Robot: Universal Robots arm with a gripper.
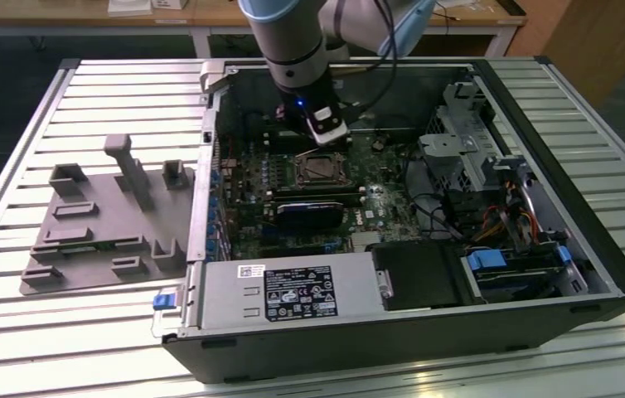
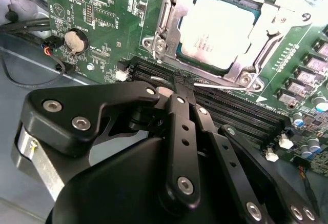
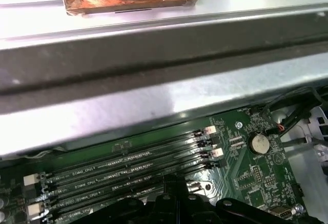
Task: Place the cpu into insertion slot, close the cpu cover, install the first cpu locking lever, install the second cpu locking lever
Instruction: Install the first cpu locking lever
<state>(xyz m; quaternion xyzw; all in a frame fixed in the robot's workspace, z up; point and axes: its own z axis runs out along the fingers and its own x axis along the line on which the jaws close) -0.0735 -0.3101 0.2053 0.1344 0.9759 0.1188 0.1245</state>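
Your black linkage gripper [image 2: 178, 83], jaws drawn together with no sure hold on anything, sits just beyond the far edge of the thin silvery cpu cover [image 2: 166, 19], which frames the small pale square cpu [image 2: 215, 26]; the thin wire locking lever [image 2: 225, 86] runs left to right from its fingertips.

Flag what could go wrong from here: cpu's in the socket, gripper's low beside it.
1. The thin locking lever lies just off the gripper; a wire that slim could slip when pushed.
2. The gripper sits right over the memory slots; a sideways move may scrape them.
3. The cpu cover lies over the cpu; if it is not flat, levering could stress it.
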